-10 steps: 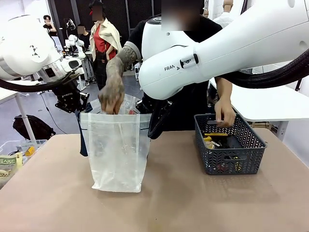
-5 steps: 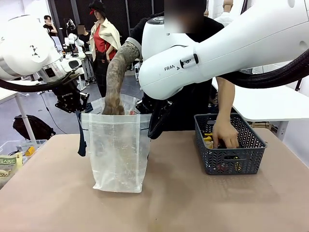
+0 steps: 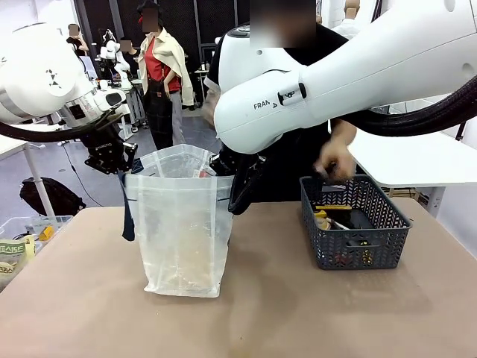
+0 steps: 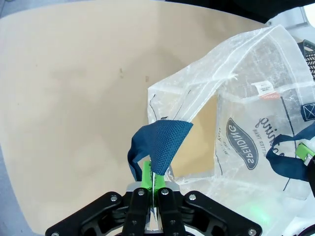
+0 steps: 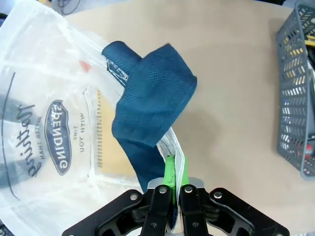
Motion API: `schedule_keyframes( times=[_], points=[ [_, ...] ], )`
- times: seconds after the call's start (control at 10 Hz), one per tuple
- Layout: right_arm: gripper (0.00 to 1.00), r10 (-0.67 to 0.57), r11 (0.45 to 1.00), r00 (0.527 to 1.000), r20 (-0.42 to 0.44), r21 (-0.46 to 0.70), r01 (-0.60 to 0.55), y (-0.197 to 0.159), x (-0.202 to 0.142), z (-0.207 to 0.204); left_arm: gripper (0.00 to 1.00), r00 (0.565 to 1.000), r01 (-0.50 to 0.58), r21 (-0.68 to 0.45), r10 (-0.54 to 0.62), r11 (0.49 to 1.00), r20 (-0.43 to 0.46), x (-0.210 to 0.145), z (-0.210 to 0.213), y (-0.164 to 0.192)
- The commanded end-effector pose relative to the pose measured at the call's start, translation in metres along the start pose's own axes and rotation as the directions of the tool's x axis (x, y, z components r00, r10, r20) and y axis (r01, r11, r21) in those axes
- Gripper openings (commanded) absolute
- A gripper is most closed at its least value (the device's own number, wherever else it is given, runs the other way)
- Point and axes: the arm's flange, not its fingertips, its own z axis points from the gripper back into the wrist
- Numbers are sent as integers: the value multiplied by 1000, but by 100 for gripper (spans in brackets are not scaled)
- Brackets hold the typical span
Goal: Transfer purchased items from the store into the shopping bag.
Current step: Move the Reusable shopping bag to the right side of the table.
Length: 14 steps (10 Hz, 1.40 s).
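**Bag held open, basket only partly emptied**

The shopping bag [image 3: 179, 231] stands upright on the brown table [image 3: 298, 317], left of the middle, with its mouth spread wide. It is thin, crinkly, see-through white plastic with a dark blue oval logo. One flat tan item [image 5: 106, 160], seemingly spiral-edged, lies inside, so I judge the job begun but far from finished. The left gripper [image 4: 150, 172] is pinched tight on one woven-mesh blue handle [image 4: 160, 145]. The right gripper [image 5: 172, 179] is clamped on the other handle [image 5: 152, 93]. Well apart to the right sits the store basket [image 3: 358, 250], rigid dark grey plastic with slotted sides. It holds a yellow packet [image 3: 320, 221] and other small goods. The person's hand [image 3: 335, 160] hovers above it, too blurred to tell if it carries anything.
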Motion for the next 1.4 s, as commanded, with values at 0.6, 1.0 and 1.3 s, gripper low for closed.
schedule_keyframes(
  times=[0.6, 1.0, 1.3],
  points=[
    [0, -3, 1000, 1000, 5, 4, 3, -1, 1, 1, 0, 1000, -5, 1, 5, 1000, 5, 1, 2, 2],
    [0, -3, 1000, 1000, 5, 4, 3, -1, 1, 1, 0, 1000, -5, 1, 5, 1000, 5, 1, 2, 2],
    [0, -3, 1000, 1000, 5, 4, 3, -1, 1, 1, 0, 1000, -5, 1, 5, 1000, 5, 1, 2, 2]
  ],
)
